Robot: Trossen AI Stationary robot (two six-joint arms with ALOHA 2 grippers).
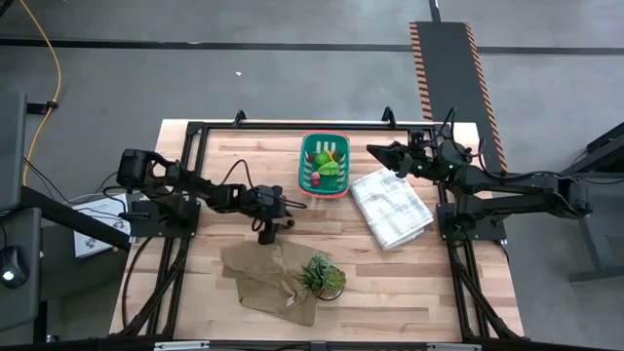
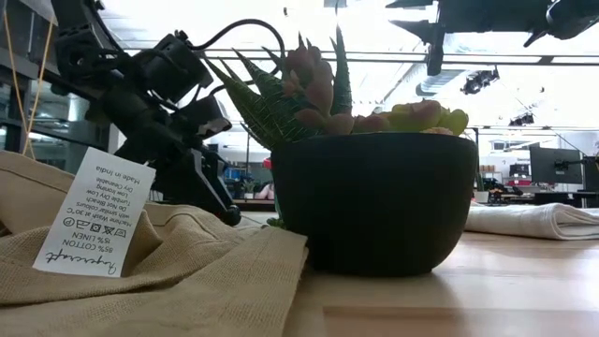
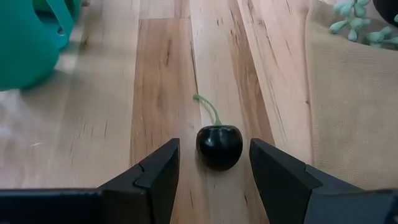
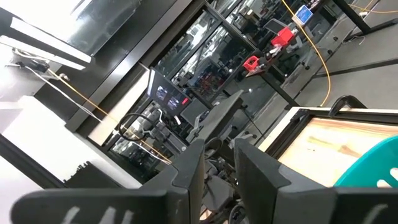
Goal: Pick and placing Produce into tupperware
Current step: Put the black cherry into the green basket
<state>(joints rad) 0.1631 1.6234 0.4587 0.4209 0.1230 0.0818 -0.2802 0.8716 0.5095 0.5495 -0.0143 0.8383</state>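
Observation:
A dark red cherry with a green stem lies on the bare wood. My left gripper is open and low over the table; its two fingers stand one on either side of the cherry, with a gap on each side. In the high view this gripper is just below the teal tupperware, which holds light green pieces and a red ball. My right gripper hovers raised beside the tupperware's right side. Its fingers stand a narrow gap apart with nothing between them.
A tan linen cloth lies at the near middle, with a spiky potted plant in a black bowl at its right edge. A white checked cloth lies folded to the right of the tupperware. Bare wood surrounds the cherry.

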